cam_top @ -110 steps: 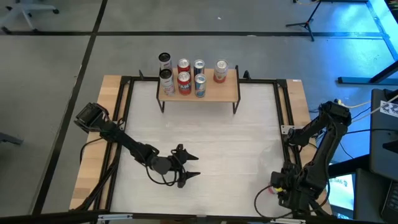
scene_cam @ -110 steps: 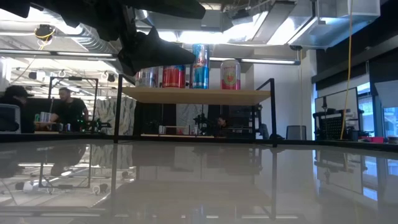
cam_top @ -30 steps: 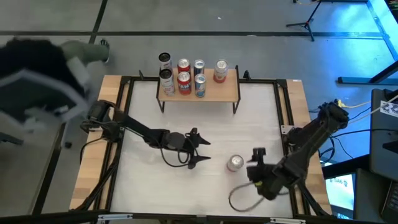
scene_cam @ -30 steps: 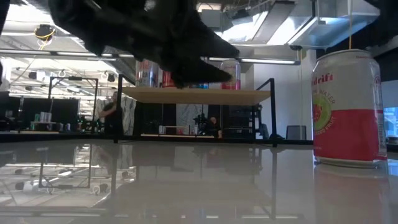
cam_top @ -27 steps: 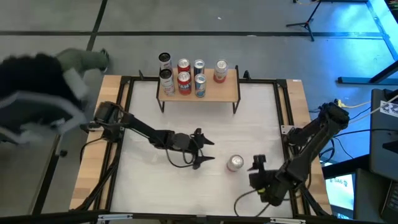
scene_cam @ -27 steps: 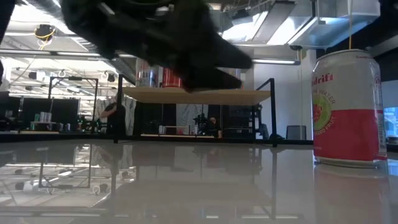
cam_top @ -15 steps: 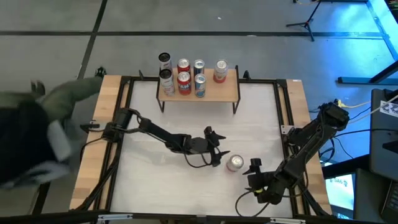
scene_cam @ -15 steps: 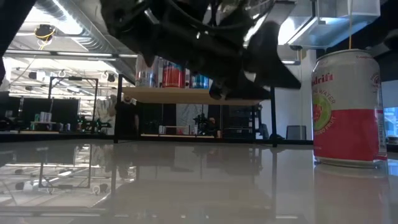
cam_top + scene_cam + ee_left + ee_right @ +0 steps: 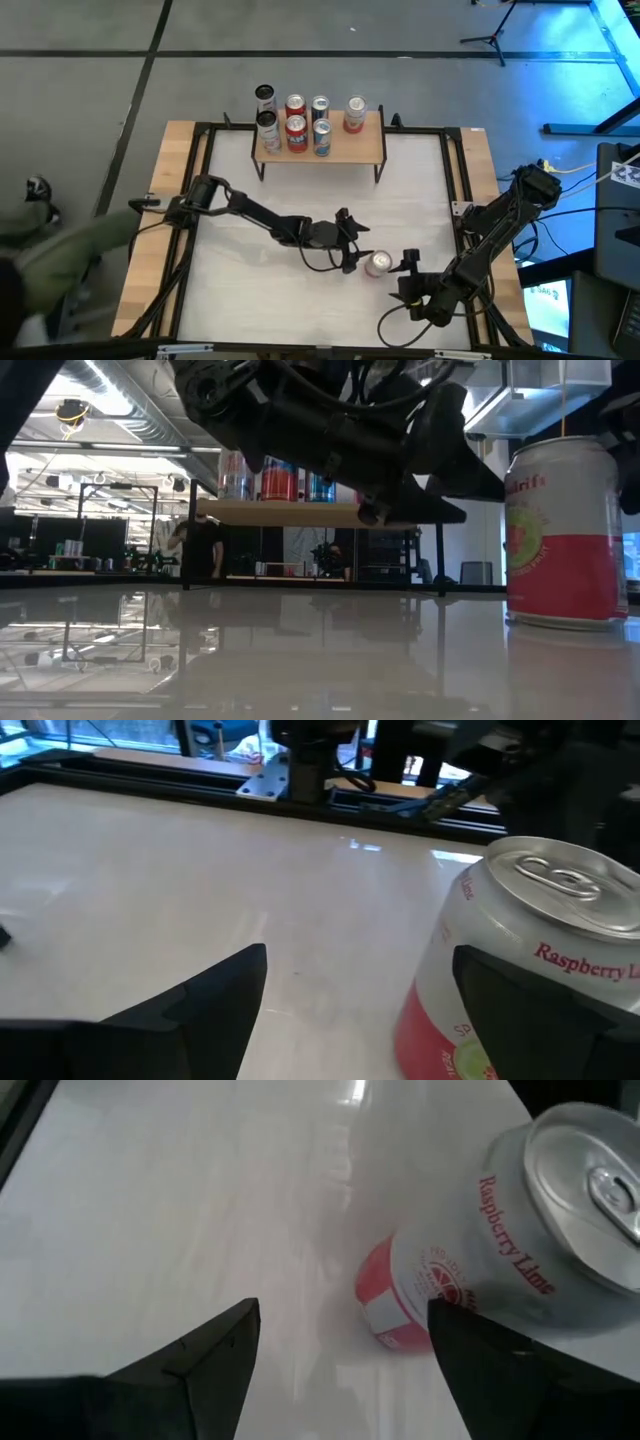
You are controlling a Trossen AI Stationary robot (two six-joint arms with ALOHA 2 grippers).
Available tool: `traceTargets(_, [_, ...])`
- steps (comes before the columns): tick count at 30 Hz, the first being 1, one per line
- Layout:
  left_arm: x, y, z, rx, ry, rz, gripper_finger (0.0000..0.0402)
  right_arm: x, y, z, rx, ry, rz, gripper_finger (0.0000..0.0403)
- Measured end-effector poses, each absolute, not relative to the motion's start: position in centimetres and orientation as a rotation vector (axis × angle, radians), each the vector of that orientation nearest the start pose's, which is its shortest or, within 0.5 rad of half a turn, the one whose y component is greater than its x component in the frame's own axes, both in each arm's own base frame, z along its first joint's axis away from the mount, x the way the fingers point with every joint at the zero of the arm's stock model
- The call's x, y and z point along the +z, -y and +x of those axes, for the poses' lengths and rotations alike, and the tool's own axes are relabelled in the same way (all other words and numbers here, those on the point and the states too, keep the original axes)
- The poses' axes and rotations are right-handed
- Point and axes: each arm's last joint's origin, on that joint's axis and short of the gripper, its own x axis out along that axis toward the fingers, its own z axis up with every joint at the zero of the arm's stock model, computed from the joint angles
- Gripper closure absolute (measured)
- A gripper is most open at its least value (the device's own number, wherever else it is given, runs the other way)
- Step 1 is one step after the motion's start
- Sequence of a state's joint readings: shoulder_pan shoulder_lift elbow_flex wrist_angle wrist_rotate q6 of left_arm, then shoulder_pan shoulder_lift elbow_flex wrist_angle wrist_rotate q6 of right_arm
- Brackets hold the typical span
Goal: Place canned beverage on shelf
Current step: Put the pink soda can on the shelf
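A canned beverage point(image 9: 377, 263), white above and red below with a silver lid, stands upright on the white table near its front right. My left gripper point(image 9: 351, 252) reaches in low from the table's left, open, its fingertips just left of the can point(image 9: 470, 910). My right gripper point(image 9: 408, 271) hangs open right of the can point(image 9: 470, 1270), slanting down, apart from it. The shelf point(image 9: 345, 148), a light wooden board on thin black legs, stands at the table's far edge with several cans on it point(image 9: 310, 513). My left gripper comes at the can level from the table's left. One finger point(image 9: 540, 1010) stands in front of the can's side wall point(image 9: 440, 970) in the wrist view. I cannot tell whether it touches it. The can stands upright on the table.
A black metal frame point(image 9: 455, 170) runs around the table top. Bare white table point(image 9: 300, 190) lies between the can and the shelf. A person in grey-green trousers point(image 9: 60, 260) stands beside the table's left side.
My left gripper has gone toward the table's right edge and a little down, up to the can's left side, staying open. My right gripper has moved left and turned beside the can. The can has stayed upright. The person has moved along the table's left side toward its near end.
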State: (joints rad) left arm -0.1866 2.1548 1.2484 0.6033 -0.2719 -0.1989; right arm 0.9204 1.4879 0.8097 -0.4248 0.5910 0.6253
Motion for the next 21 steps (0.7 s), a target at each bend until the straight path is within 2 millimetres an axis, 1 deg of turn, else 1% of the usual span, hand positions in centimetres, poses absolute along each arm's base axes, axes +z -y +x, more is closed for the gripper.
traceTargets(7, [13.8,8.8,44.6,0.082,-0.314,-0.121,0.0081,17.5,-19.8,17.2,0.007,-0.895,-0.218,0.0114])
traceTargets(15, [13.3,9.8,44.2,0.065,-0.355,-0.133,0.0081,17.3,-19.0,16.8,-0.084,-0.91,-0.242,0.0114])
traceTargets(21, [13.2,10.0,44.1,0.07,-0.363,-0.136,0.0081,17.3,-18.5,17.1,-0.122,-0.917,-0.217,0.0114])
